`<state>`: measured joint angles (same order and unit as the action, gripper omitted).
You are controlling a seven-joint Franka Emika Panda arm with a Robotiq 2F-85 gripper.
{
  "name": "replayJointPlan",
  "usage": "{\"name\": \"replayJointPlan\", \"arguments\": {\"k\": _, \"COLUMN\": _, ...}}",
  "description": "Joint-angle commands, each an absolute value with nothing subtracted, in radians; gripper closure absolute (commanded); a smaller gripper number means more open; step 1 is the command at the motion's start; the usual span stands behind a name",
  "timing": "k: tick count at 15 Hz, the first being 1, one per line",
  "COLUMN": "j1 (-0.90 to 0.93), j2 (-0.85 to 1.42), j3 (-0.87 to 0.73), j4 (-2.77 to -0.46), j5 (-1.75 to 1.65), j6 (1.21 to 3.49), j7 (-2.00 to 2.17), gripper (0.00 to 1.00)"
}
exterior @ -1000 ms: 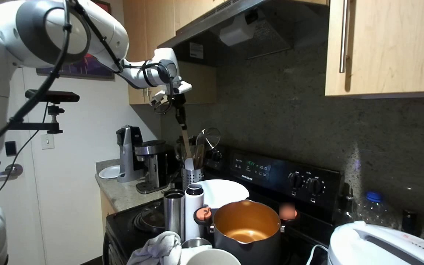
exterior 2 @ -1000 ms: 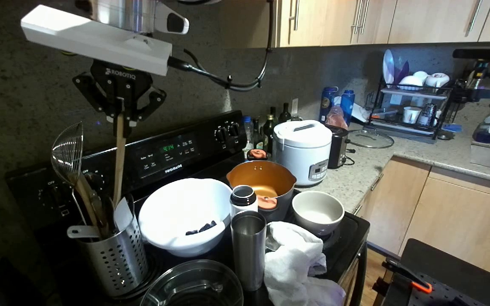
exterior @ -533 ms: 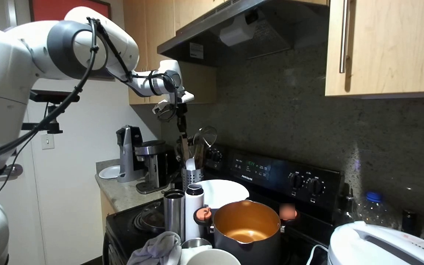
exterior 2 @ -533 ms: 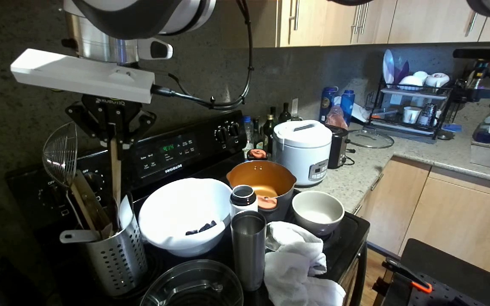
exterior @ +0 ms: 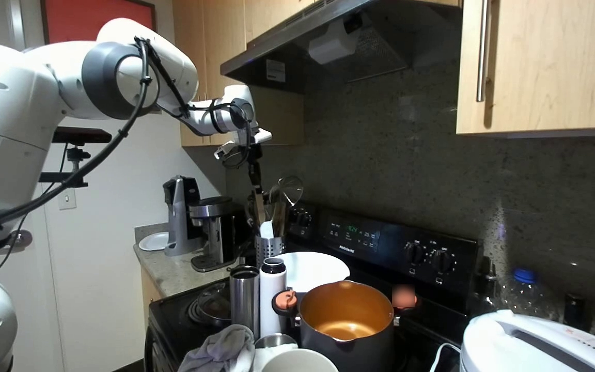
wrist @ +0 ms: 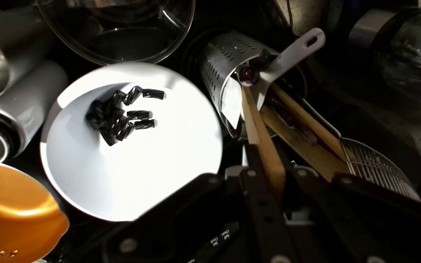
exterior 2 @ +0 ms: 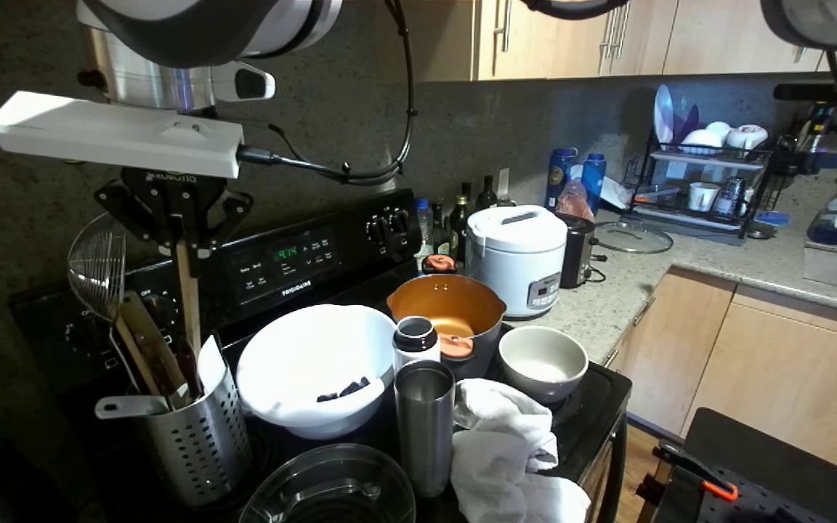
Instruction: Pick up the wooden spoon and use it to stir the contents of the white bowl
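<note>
Fingers (wrist: 255, 160) are clamped on spoon (wrist: 262, 137), its axis running twd abt 11 o'clock in wrist view, low end hidden at holder (wrist: 228, 54), & white bowl (wrist: 148, 157) sits btwn 9 & 10 o'clock, but prob lower spoon into holder, then let go.

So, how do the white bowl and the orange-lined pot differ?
The white bowl is white inside and out; the orange-lined pot is dark grey outside. The bowl, holding black pieces, flares outward; the pot's wall stands steeper. Both are round, open-topped, and on the stove.
</note>
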<state>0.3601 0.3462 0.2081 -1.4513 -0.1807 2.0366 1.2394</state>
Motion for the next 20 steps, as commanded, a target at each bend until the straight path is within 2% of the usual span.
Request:
{"name": "replayJointPlan", "arguments": {"k": 1, "j1": 0.392, "j2": 0.403, "j3": 0.193, "j4": -1.406, "j5": -0.188, "j6": 2.015, "j7": 1.221, "gripper": 0.95}}
{"name": "replayJointPlan", "arguments": {"k": 7, "j1": 0.404, "j2": 0.409, "j3": 0.186, "j4": -1.397, "j5": -0.208, "j6": 2.002, "j7": 1.226, "gripper": 0.96}}
{"name": "replayJointPlan", "arguments": {"k": 8, "j1": 0.405, "j2": 0.407, "j3": 0.184, "j4": -1.399, "j5": -0.211, "j6": 2.001, "j7": 1.227, "gripper": 0.69}}
{"name": "replayJointPlan", "arguments": {"k": 14, "j1": 0.415, "j2": 0.44, "j3": 0.166, "j4": -1.391, "j5": -0.214, "j6": 1.99, "j7": 1.227, "gripper": 0.27}}
{"name": "replayJointPlan", "arguments": {"k": 16, "j1": 0.418, "j2": 0.441, "j3": 0.159, "j4": -1.383, "j5": -0.217, "j6": 1.985, "j7": 1.227, "gripper": 0.1}}
{"name": "replayJointPlan", "arguments": {"k": 18, "j1": 0.419, "j2": 0.44, "j3": 0.153, "j4": -1.374, "j5": -0.222, "j6": 1.983, "j7": 1.229, "gripper": 0.0}}
{"name": "replayJointPlan", "arguments": {"k": 20, "j1": 0.419, "j2": 0.44, "j3": 0.147, "j4": -1.362, "j5": -0.226, "j6": 1.982, "j7": 1.229, "gripper": 0.0}}
